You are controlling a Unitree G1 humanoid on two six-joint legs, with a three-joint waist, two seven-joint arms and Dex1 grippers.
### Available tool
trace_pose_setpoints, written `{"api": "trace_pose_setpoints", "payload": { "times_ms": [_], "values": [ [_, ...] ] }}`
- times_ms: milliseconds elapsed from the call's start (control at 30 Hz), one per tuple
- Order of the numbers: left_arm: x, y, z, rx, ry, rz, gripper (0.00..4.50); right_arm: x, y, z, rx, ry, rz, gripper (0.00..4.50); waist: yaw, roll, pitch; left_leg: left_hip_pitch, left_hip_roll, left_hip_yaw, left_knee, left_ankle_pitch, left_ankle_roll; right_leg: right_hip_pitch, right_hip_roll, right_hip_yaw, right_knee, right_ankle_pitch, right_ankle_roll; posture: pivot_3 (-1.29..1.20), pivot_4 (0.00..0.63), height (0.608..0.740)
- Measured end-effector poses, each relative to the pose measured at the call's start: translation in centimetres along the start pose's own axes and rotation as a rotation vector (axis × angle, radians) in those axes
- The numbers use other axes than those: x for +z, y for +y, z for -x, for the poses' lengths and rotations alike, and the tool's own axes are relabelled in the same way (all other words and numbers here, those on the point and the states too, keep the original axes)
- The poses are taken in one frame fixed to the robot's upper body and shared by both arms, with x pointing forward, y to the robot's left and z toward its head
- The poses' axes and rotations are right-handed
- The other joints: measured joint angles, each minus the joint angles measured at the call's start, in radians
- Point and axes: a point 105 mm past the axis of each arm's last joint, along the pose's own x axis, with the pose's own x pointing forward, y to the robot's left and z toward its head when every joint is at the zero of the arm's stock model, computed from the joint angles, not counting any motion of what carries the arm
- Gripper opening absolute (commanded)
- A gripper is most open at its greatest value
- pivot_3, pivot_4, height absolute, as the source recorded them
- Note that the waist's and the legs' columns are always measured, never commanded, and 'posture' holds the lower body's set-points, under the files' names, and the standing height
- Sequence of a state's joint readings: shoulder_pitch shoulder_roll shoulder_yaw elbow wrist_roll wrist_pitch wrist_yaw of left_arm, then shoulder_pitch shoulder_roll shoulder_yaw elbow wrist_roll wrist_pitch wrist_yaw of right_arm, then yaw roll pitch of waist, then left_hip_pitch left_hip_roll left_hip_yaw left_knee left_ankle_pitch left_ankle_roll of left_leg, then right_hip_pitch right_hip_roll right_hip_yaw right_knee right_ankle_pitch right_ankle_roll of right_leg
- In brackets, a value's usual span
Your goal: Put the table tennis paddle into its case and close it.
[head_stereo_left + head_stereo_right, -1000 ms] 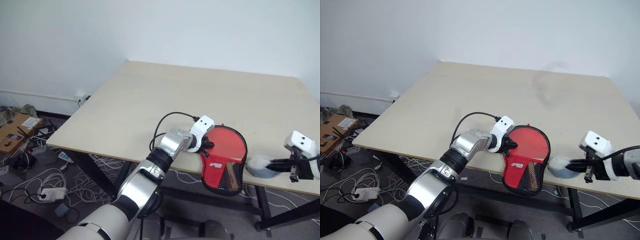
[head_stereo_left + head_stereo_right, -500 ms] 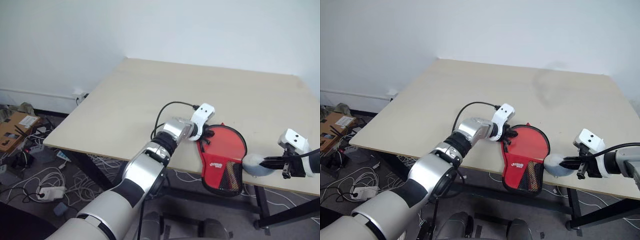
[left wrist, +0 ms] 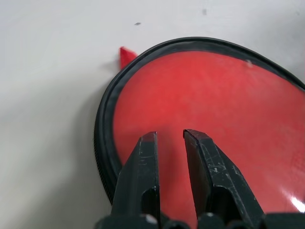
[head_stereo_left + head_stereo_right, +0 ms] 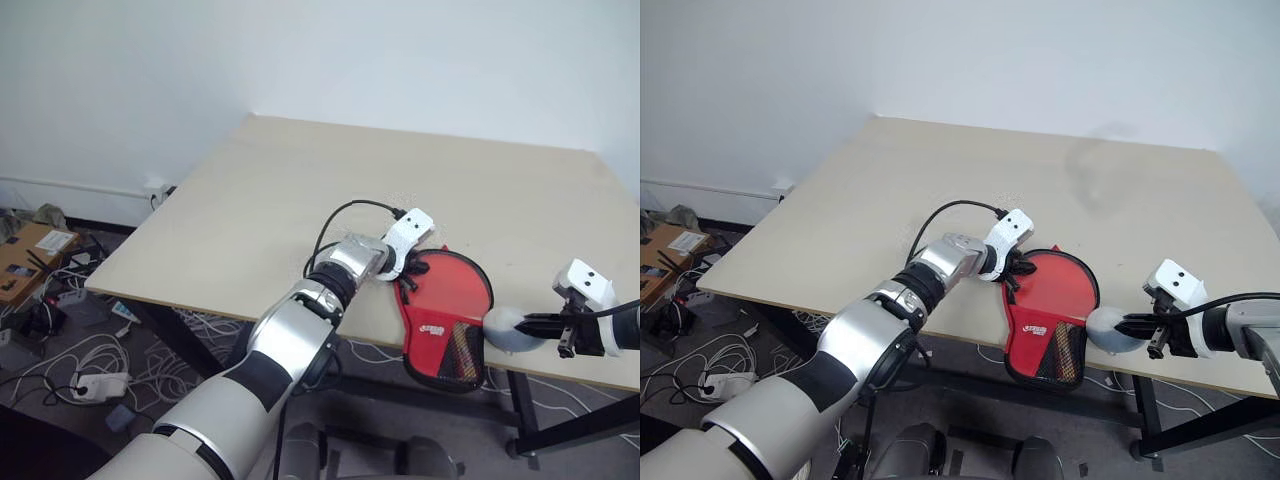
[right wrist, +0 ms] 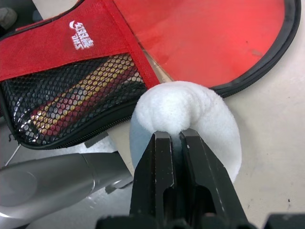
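The red case with black edging lies at the table's front edge, its mesh end hanging over the edge. Through the mesh I see the paddle's striped handle. A glossy red face shows inside the black rim. My left gripper hovers over the case's round end at its left rim, its fingers a little apart with nothing between them. To the right of the case, my right gripper is shut on a white fluffy ball-like thing.
The pale wooden table stretches back to a white wall. A black cable loops up from my left wrist. On the floor at the left lie tangled cables and cardboard boxes.
My left gripper has crept forward and upward along the case's left rim, and its wrist has rolled. The right gripper has moved a little left, toward the case, with the white ball-like thing.
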State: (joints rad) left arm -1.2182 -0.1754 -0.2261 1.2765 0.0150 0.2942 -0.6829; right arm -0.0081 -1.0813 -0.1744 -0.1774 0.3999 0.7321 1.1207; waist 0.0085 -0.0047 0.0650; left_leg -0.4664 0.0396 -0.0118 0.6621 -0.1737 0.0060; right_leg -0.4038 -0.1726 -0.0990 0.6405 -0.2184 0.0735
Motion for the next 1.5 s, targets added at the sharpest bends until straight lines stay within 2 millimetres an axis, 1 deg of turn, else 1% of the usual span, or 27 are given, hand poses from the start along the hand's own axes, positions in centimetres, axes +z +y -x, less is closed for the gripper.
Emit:
{"api": "trace_pose_setpoints", "payload": {
  "times_ms": [67,167,300,433,500,733,867,1033,1167,1267,1500],
  "values": [
    [-0.6,-0.1,-0.1,-0.007,0.016,-0.046,0.85,0.1,0.0,-0.1,-0.003,-0.007,0.000,0.01,0.000,0.000,0.000,0.000,0.000,0.000,0.000,0.000,0.000,0.000,0.000,0.000,0.000,0.000,0.000,0.00,0.000,0.688],
    [-1.7,-0.2,-0.3,-0.016,0.041,-0.054,0.85,0.2,0.0,-0.1,-0.010,-0.012,0.001,0.01,0.000,0.000,0.000,0.000,0.000,0.000,-0.001,0.000,0.000,-0.001,0.000,0.000,0.001,0.000,0.000,0.00,0.000,0.688],
    [-1.8,-0.7,-0.3,-0.064,0.019,-0.037,0.85,0.3,0.1,-0.3,-0.024,-0.030,-0.004,0.01,0.000,-0.001,0.001,0.000,0.000,0.000,0.000,0.000,0.000,-0.001,0.000,0.000,0.001,0.000,0.000,0.00,0.000,0.688],
    [-1.9,-0.8,-0.2,-0.091,-0.029,0.055,0.85,0.3,-0.1,-0.5,-0.047,-0.042,-0.022,0.01,-0.001,-0.001,0.001,0.000,0.000,0.000,0.000,0.000,0.000,0.000,0.000,0.000,0.001,0.000,0.000,0.00,0.000,0.688],
    [-2.3,-0.8,-0.2,-0.095,-0.023,0.095,0.85,0.6,-0.2,-0.6,-0.057,-0.055,-0.031,0.01,-0.001,-0.001,0.001,0.000,0.000,0.000,0.000,0.000,0.000,0.000,0.000,0.000,0.001,0.000,0.000,0.00,0.000,0.688],
    [-3.0,-0.7,-0.3,-0.078,-0.008,0.101,0.85,0.7,0.1,-0.8,-0.042,-0.069,-0.053,0.01,-0.001,-0.002,0.001,0.002,0.000,0.000,0.001,0.000,0.000,0.003,0.000,0.000,0.001,0.001,0.000,0.00,0.000,0.688],
    [-3.1,-0.6,-0.3,-0.069,0.001,0.085,0.85,-0.2,1.1,-0.3,0.002,-0.039,-0.046,0.01,0.000,-0.002,0.000,0.003,0.000,0.000,0.001,0.000,0.000,0.004,0.000,0.000,0.001,0.001,0.000,0.00,0.000,0.688],
    [-3.1,-0.6,-0.3,-0.059,0.010,0.068,0.85,-1.4,3.4,1.0,0.114,-0.003,-0.061,0.01,0.000,-0.002,0.000,0.003,0.000,-0.001,0.002,0.000,0.000,0.006,0.000,0.000,0.001,0.001,0.000,0.00,0.000,0.688],
    [-3.2,-0.4,-0.3,-0.042,0.021,0.047,0.85,-1.3,4.8,2.3,0.170,0.006,-0.047,0.01,0.000,-0.001,0.000,0.004,0.000,-0.001,0.003,-0.001,0.001,0.007,0.000,-0.001,0.000,0.001,0.000,0.00,0.000,0.688],
    [-3.2,-0.3,-0.3,-0.033,0.023,0.047,0.85,-1.3,5.4,2.7,0.190,0.014,-0.049,0.01,0.000,-0.001,0.000,0.003,0.000,-0.002,0.003,-0.001,0.001,0.007,0.000,-0.001,0.000,0.000,0.000,0.00,0.000,0.688],
    [-3.2,-0.2,-0.3,-0.025,0.025,0.050,0.85,-2.3,7.2,3.4,0.264,0.082,-0.044,0.01,0.002,-0.001,-0.001,0.003,0.000,-0.002,0.003,-0.002,0.003,0.010,-0.001,-0.003,-0.003,0.000,0.001,0.00,0.000,0.688]
  ]
}}
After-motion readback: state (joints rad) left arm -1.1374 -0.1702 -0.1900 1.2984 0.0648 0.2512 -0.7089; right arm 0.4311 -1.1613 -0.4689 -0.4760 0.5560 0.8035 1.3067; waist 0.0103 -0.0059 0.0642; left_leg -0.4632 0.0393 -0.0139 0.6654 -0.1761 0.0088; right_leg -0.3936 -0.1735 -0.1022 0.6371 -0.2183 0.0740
